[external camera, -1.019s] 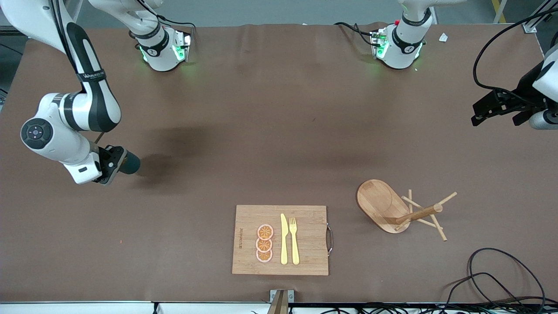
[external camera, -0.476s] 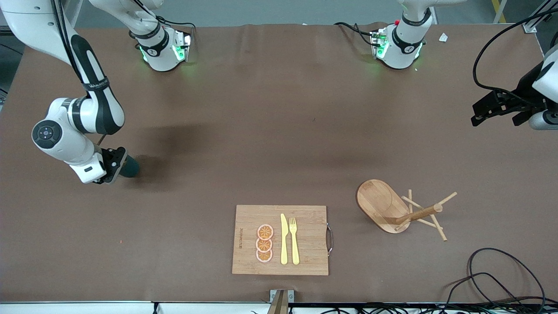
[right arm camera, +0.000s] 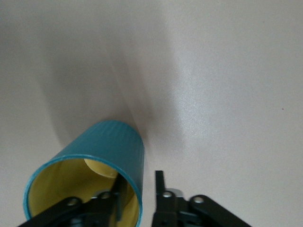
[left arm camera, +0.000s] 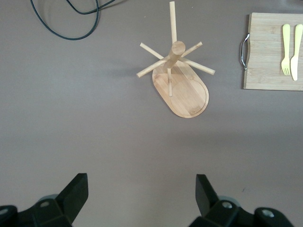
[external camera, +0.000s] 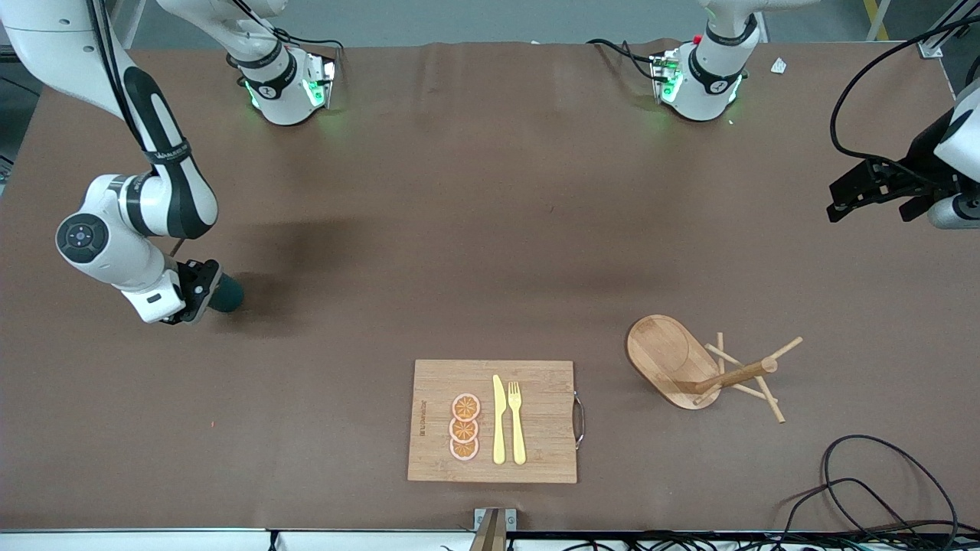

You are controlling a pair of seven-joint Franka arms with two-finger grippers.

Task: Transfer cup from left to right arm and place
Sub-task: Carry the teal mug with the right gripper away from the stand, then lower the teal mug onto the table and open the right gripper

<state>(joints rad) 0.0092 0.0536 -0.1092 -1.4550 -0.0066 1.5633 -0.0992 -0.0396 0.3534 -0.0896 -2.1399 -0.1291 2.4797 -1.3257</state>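
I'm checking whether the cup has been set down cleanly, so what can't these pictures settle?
- Cup, front view: mostly hidden by the right pincer; base contact with the table not visible.
- Cup, right wrist view: near rim cut by the picture's edge; handle unseen; one finger is outside the wall, but its contact is unclear.
- Left pincer, open, waits at the table's edge: front view cuts off its arm.

teal ribbed cup (right arm camera: 102, 161) with mustard-yellow inside; brown table (external camera: 490, 229); pale wooden board (external camera: 536, 451) bearing orange slices (external camera: 465, 427), yellow knife (external camera: 498, 419) and fork (external camera: 517, 421); tan wooden mug tree (external camera: 693, 367).
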